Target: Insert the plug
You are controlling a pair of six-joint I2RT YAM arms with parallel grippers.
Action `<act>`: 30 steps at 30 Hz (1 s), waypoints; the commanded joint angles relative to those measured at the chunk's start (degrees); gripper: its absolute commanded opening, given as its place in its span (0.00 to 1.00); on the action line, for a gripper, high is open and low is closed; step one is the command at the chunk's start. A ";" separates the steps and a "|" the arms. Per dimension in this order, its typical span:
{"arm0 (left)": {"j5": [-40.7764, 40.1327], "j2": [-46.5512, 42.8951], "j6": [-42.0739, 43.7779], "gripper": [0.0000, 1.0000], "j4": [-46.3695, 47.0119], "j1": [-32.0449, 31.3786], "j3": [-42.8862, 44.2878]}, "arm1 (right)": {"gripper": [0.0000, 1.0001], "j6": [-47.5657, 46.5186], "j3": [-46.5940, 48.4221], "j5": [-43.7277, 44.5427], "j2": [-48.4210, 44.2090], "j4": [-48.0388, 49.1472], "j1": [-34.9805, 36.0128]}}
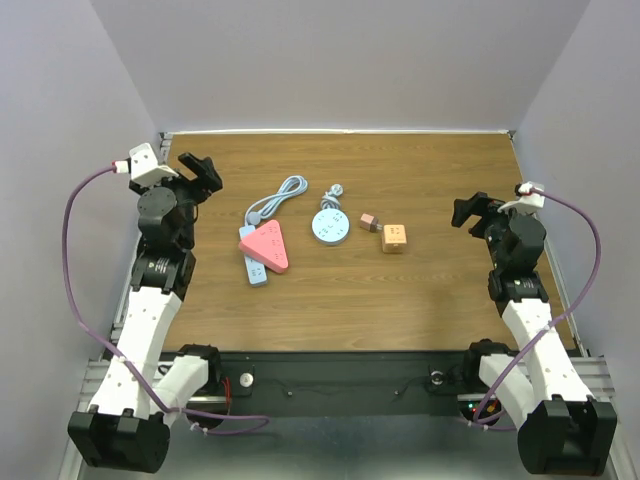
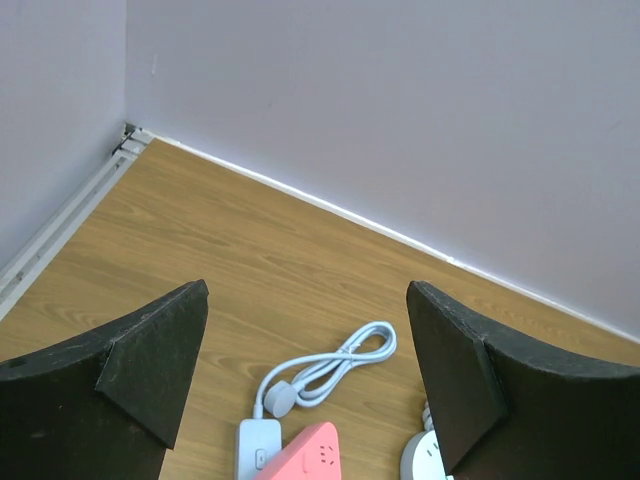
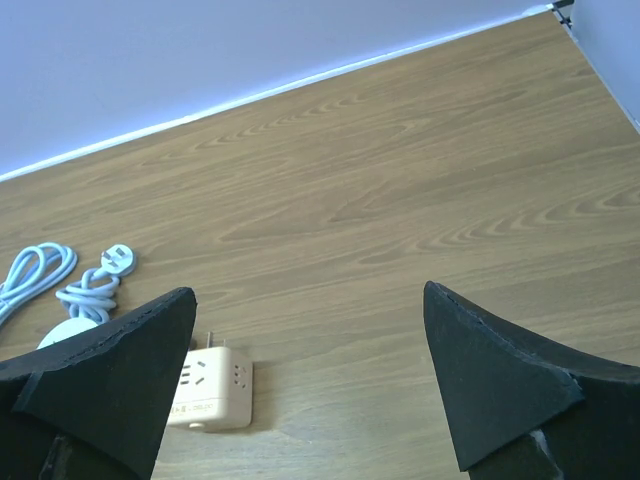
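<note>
A pink triangular power strip point(image 1: 266, 246) lies left of centre on the wooden table, over a pale blue-white strip point(image 1: 253, 266) whose coiled grey cable point(image 1: 281, 197) ends in a plug point(image 2: 281, 399). A round pale blue socket point(image 1: 329, 227) with a short coiled cord point(image 1: 335, 193) lies at the centre. A small brown adapter point(image 1: 370, 222) and an orange cube adapter point(image 1: 394, 238) lie to its right. My left gripper point(image 1: 200, 172) is open and empty, up and left of the strips. My right gripper point(image 1: 470, 210) is open and empty, right of the cube adapter point(image 3: 210, 392).
The table point(image 1: 430, 290) is walled on three sides by grey panels. The back wall point(image 2: 400, 120) stands just beyond the cable in the left wrist view. A black rail point(image 1: 330, 375) runs along the near edge between the arm bases.
</note>
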 commanded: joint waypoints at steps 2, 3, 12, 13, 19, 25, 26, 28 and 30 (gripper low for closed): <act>-2.89 0.84 0.48 0.91 2.61 -2.41 -0.56 | 1.00 -1.88 1.51 -3.13 0.73 0.51 0.24; -2.81 1.37 0.31 0.91 2.61 -3.55 -0.82 | 1.00 -2.06 1.78 -4.27 1.44 0.51 0.32; 8.51 8.49 -6.62 0.91 -0.64 -4.09 -6.26 | 1.00 -1.71 4.94 -14.65 7.86 -0.20 0.94; 9.23 9.10 -7.42 0.90 -0.91 -4.09 -8.18 | 1.00 -1.97 5.03 -14.74 8.03 -0.28 1.11; 14.67 9.37 -14.45 0.88 -1.08 -4.09 -14.52 | 1.00 -2.23 5.29 -15.00 8.91 -0.55 1.55; 13.81 11.03 -16.22 0.87 -0.82 -3.91 -18.49 | 1.00 -2.76 4.77 -15.36 9.62 -0.55 2.08; 14.50 11.56 -16.22 0.87 -0.74 -3.91 -18.49 | 1.00 -2.85 4.77 -15.36 9.62 -0.55 2.17; 14.95 13.05 -16.31 0.86 -0.73 -3.91 -18.57 | 1.00 -2.85 4.68 -15.44 9.62 -0.55 2.17; 14.51 13.32 -16.57 0.86 -0.73 -3.91 -19.01 | 1.00 -2.85 4.59 -15.62 9.44 -0.55 2.17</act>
